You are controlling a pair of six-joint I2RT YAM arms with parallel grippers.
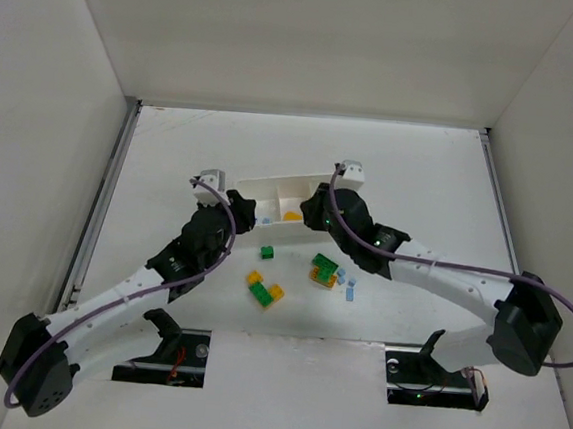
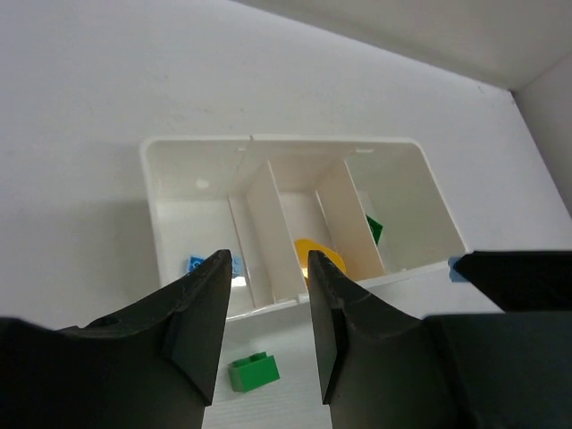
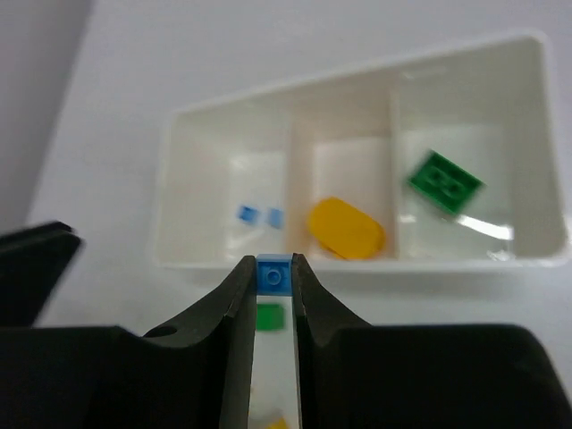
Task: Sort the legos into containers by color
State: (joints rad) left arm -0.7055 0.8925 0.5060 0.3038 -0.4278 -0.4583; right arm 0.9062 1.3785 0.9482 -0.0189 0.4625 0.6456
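The right gripper (image 3: pixel 273 279) is pinched narrow on one pale blue lego (image 3: pixel 273 273); it is held just short of the white tray's near wall (image 3: pixel 429 261), in line with the divider (image 3: pixel 299 192) at 12 o'clock. The compartment with blue pieces (image 3: pixel 214 179) lies at 11 o'clock and the yellow piece (image 3: pixel 346 228) at 1 o'clock; a release without a leftward shift risks the lego striking a wall, falling outside or landing with yellow. The left gripper (image 2: pixel 265 299) stands partly open and empty above a loose green lego (image 2: pixel 254 372); both arms crowd the tray, and contact could shove it.
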